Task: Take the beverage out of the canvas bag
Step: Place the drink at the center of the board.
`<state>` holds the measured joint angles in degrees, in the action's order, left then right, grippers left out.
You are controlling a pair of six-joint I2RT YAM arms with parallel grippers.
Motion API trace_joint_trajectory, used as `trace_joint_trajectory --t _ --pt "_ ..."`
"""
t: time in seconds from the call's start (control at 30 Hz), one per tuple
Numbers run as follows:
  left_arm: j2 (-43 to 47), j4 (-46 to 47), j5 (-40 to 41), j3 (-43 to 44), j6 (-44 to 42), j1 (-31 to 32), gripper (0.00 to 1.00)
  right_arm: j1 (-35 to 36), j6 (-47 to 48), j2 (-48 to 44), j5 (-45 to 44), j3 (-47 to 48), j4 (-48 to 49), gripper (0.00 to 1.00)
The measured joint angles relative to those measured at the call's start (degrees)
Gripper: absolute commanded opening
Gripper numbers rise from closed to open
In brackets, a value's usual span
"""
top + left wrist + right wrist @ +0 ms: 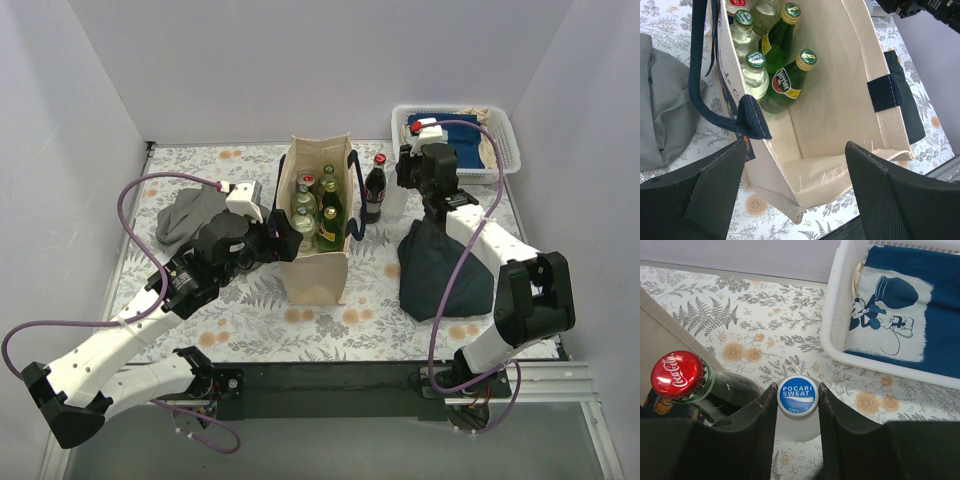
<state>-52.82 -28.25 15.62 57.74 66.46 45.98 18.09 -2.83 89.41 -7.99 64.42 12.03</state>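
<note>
Right gripper (pixel 796 388) is pinching the Pocari Sweat bottle (pixel 797 396). The right wrist view is showing a finger pressed on each side of the blue cap. The bottle is standing on the table (pixel 250 310), outside the canvas bag (pixel 318 270), just right of a Coca-Cola bottle (pixel 677 374). From the top camera the right gripper (pixel 403 185) is covering the top of it – only the Coca-Cola bottle (pixel 375 190) is reading clearly there, just right of the bag.

Left gripper (pixel 796 149) is sitting spread wide at the bag's left side, and I'm not seeing it clamp anything. Its wrist view is looking straight down into the canvas bag (pixel 840 90): a Perrier bottle (pixel 790 82) and other green and clear bottles are crowding the far end, and the near end is bare canvas. The top view is giving the caps and upper parts of the bottles.

The top camera is also showing a grey cloth (pixel 185 215) left of the bag, a dark navy sack (pixel 435 265) near right, and a white basket (pixel 505 150) far right – the right wrist view is showing printed blue fabric lying in it.
</note>
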Motion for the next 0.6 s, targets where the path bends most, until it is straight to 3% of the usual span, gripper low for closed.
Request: trace_joint_trajectory --t 0.6 --pt "0.17 0.00 -0.04 -0.20 0.02 0.00 0.79 -0.07 -0.20 -0.02 2.01 1.49 -3.06 0.01"
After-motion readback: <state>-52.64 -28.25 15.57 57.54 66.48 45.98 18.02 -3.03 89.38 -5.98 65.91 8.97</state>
